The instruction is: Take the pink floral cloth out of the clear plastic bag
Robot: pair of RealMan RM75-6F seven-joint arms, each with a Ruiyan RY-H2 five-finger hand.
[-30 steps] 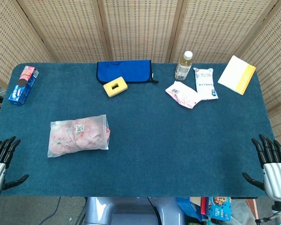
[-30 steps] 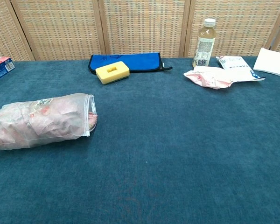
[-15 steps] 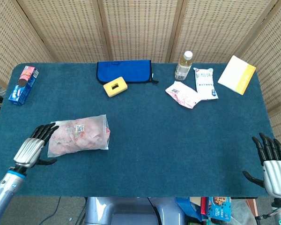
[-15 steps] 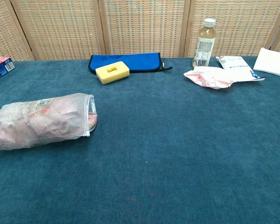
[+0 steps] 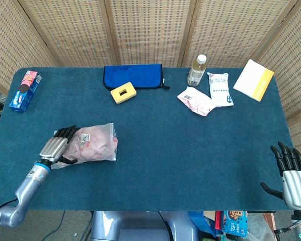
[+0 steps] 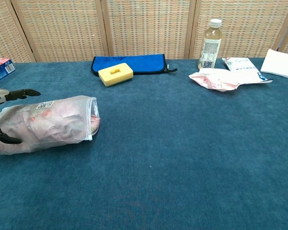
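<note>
The clear plastic bag [image 5: 93, 144] [image 6: 53, 125] lies on the left of the table with the pink floral cloth [image 5: 98, 145] [image 6: 57, 120] bundled inside it; its mouth faces right. My left hand [image 5: 57, 146] [image 6: 5, 112] is over the bag's closed left end, fingers spread above it and thumb below, not visibly gripping. My right hand [image 5: 291, 173] hangs open off the table's front right corner, holding nothing; the chest view does not show it.
Along the back lie a blue pouch [image 5: 133, 76], a yellow sponge [image 5: 123, 93], a bottle [image 5: 196, 70], two snack packets [image 5: 205, 96] and a white-yellow box [image 5: 254, 80]. A biscuit box [image 5: 24, 90] sits at the far left.
My left hand has come down from the front left edge and moved right, over the bag's left end. The right hand has barely shifted. The bag has not moved.
</note>
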